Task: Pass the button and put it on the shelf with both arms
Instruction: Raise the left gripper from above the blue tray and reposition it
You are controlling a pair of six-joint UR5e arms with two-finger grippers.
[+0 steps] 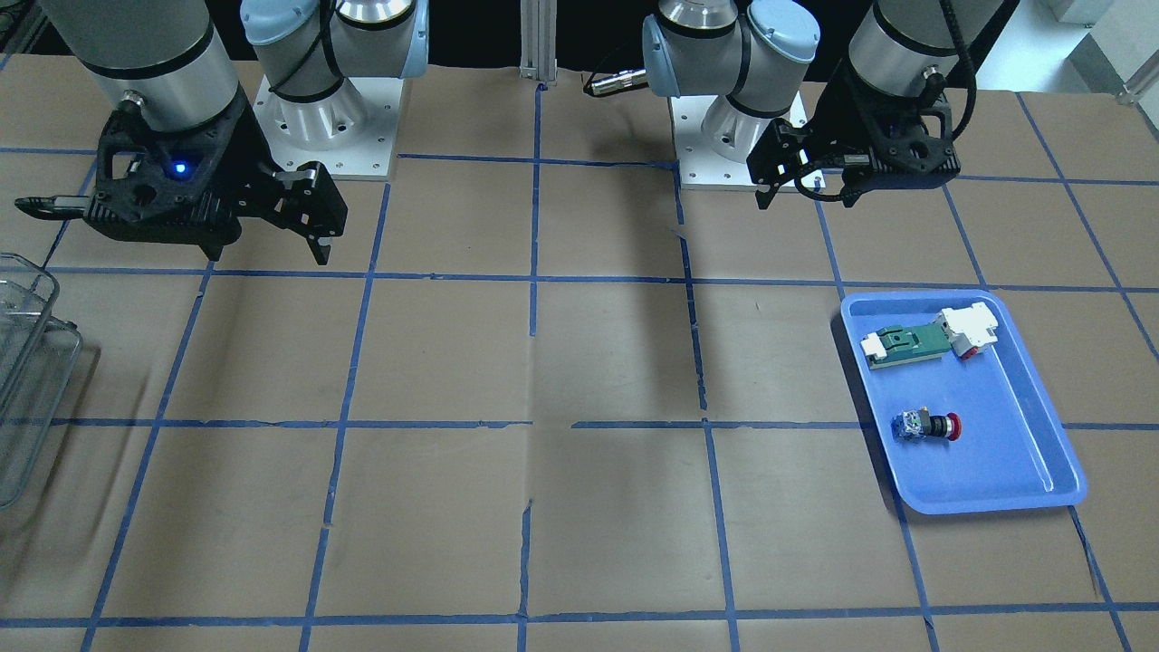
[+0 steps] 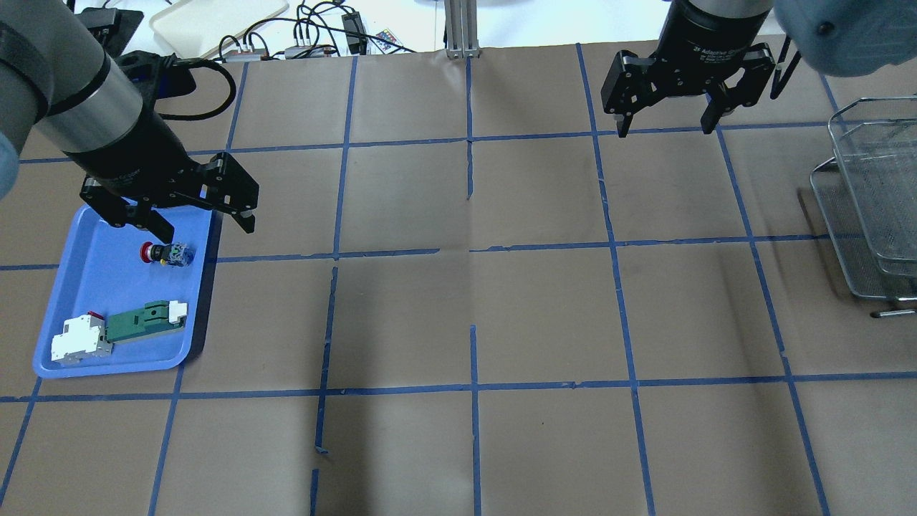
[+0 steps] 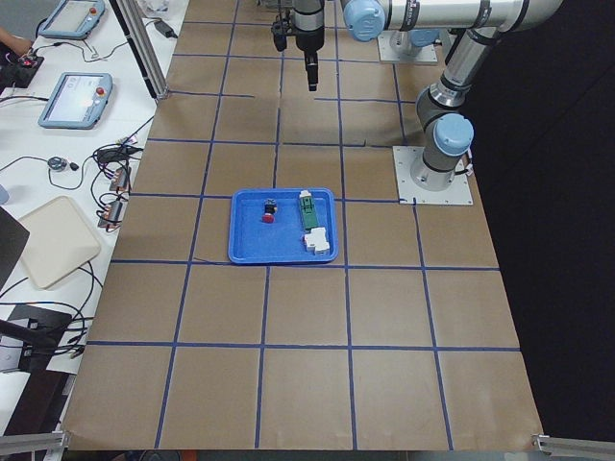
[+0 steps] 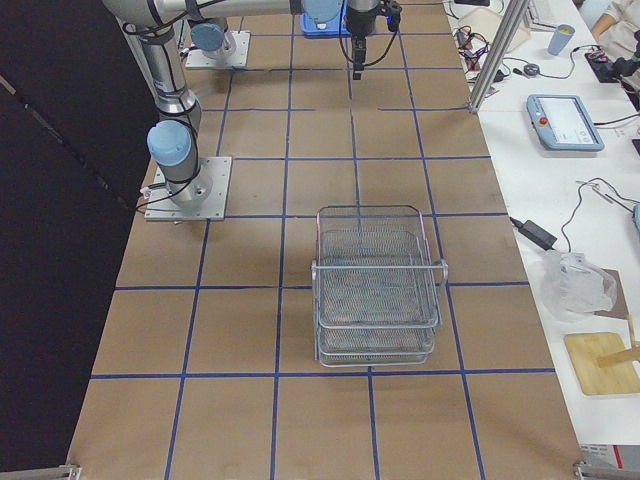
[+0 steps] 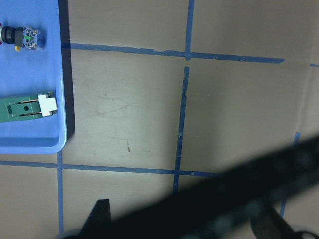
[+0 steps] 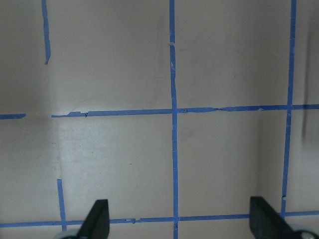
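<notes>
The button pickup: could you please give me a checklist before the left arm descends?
1. The button lies loose in the blue tray, apart from the green module: ok.
2. The left gripper is open: ok.
3. It is centred over the button: not ok, the button sits in the wrist view's corner.
4. The right gripper is open and empty: ok.
5. The shelf stands upright: ok.

You saw the button lying on its side in the blue tray, near the green part. The left gripper hung open over the table beside the tray. The right gripper hung open too, apart from the shelf.
</notes>
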